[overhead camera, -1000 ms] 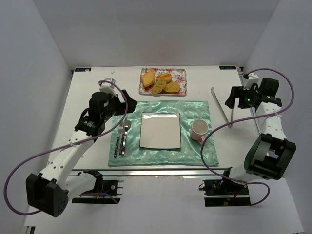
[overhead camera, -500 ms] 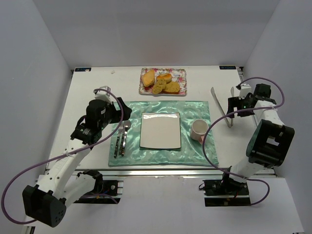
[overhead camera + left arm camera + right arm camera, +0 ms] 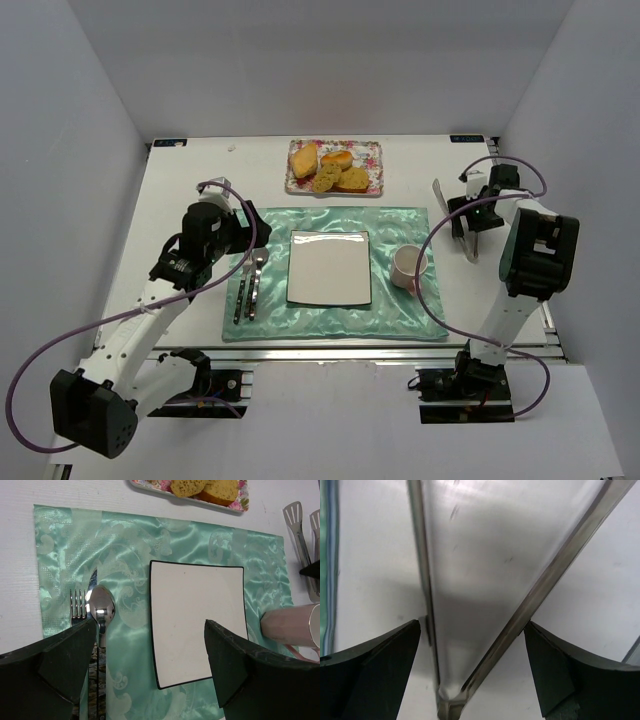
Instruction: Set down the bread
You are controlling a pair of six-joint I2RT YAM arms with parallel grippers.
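— Left pincer (image 3: pixel 150 630)?
— Spread, above the fork (image 3: pixel 77 604) and spoon (image 3: pixel 101 607).
— The bread (image 3: pixel 328 168)?
— On the floral tray (image 3: pixel 377 152), mid far edge of the bench (image 3: pixel 180 200).
— Right pincer (image 3: pixel 472 630)?
— Spread wide, straddling the tongs (image 3: pixel 446 205) near the bench's right edge.

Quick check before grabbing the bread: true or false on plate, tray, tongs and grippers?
The square plate is empty. True.
Bread lies on the floral tray. True.
The right gripper is shut on the tongs. False: the right gripper is open, straddling the tongs.
The mug stands left of the plate. False: the mug is right of it.
The left gripper holds bread. False: the left gripper is open and empty.
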